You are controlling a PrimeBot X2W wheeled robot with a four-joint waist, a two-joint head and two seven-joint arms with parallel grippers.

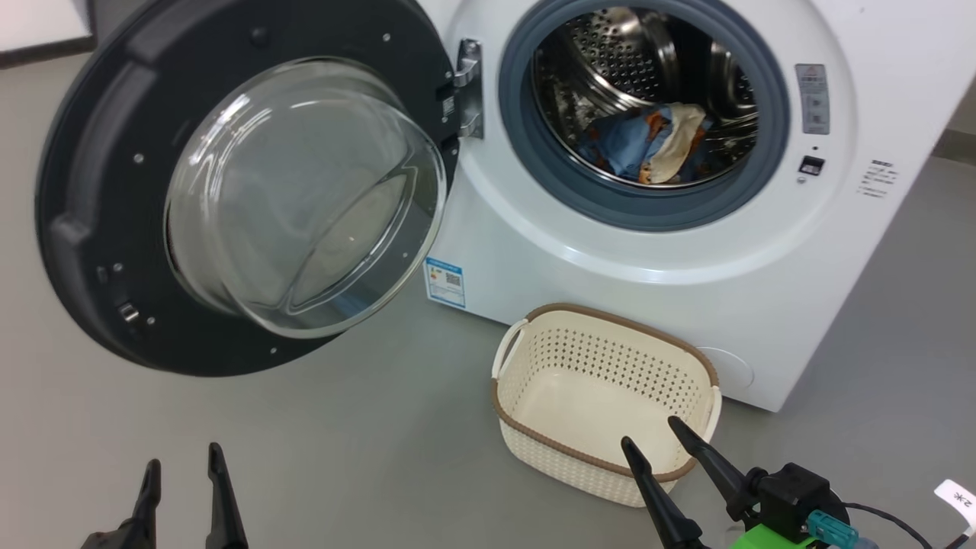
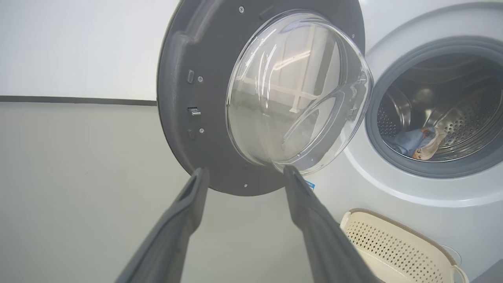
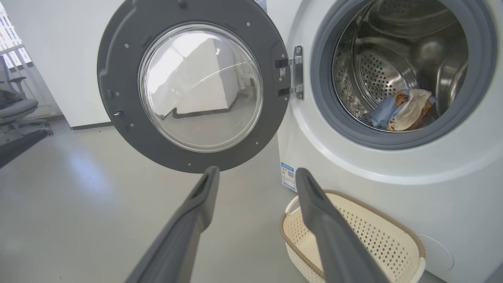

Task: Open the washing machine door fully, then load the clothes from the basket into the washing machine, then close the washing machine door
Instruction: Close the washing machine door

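Note:
The white washing machine (image 1: 671, 252) stands with its round black-rimmed door (image 1: 91, 191) swung wide to the left, glass bowl facing me. Light blue clothes (image 1: 648, 145) with orange print and cream lining lie inside the steel drum, also seen in the wrist views as clothes (image 2: 414, 141) and clothes (image 3: 401, 110). On the floor in front sits the cream basket (image 1: 610, 328), with nothing in it. My right gripper (image 1: 648, 428) hovers open over the basket's near rim. My left gripper (image 1: 183, 457) is open at lower left, below the door and apart from it.
Grey floor (image 1: 366, 427) spreads left of the basket. The open door overhangs the floor on the left. A white wall with a dark skirting line (image 2: 78, 100) runs behind it. An office chair (image 3: 15, 106) stands far left in the right wrist view.

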